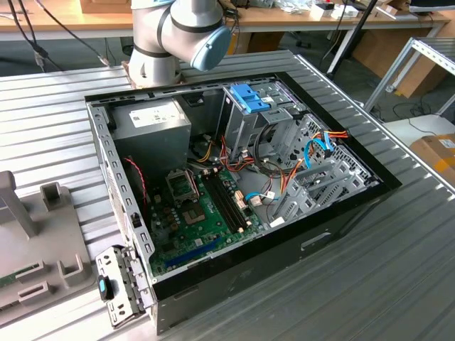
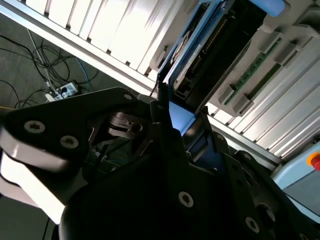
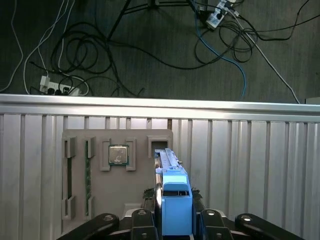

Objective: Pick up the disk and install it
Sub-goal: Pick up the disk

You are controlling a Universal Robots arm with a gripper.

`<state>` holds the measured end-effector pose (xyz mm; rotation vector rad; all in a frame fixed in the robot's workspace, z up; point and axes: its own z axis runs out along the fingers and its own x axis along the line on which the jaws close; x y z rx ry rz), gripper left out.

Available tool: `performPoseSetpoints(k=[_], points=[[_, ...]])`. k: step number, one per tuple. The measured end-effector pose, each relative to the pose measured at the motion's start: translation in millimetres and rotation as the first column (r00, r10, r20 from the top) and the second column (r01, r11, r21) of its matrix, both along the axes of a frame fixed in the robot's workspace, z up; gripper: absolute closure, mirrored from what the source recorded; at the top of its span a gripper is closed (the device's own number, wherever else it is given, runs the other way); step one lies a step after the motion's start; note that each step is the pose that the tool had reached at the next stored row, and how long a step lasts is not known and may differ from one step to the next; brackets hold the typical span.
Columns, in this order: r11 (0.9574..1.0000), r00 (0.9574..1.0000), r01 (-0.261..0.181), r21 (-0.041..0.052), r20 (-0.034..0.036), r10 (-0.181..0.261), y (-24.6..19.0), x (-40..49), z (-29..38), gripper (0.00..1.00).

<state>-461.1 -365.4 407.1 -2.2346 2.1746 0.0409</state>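
Disk (image 3: 172, 185) is clamped in our gripper (image 3: 175, 207), holder (image 3: 115, 200) well below; pickup looks done, installing in the case (image 1: 341, 220) remains.

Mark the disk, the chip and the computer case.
disk (image 3: 176, 202), first wrist view, on its blue bracket.
chip (image 3: 118, 154), first wrist view, middle of its top.
case (image 1: 341, 234), exterior view, on its black outer wall.

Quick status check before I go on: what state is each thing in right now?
gripper: shut on the disk.
disk: on edge, held over the fixture tray.
processor chip: seated in its pocket on the fixture tray.
computer case: lying on its side, panel off, interior exposed.
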Motion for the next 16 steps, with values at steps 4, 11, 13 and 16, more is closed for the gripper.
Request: performPoseSetpoints(k=[4,11,13,16], points=[[1.0,1.0,0.0,0.0,0.0,0.0,0.0,0.0,1.5,0.64],[1.0,1.0,0.0,0.0,0.0001,0.0,0.0,0.0,11.2,0.64],[1.0,1.0,0.0,0.0,0.0,0.0,0.0,0.0,13.9,0.64],[1.0,1.0,0.0,0.0,0.0,0.0,0.0,0.0,15.2,0.64]])
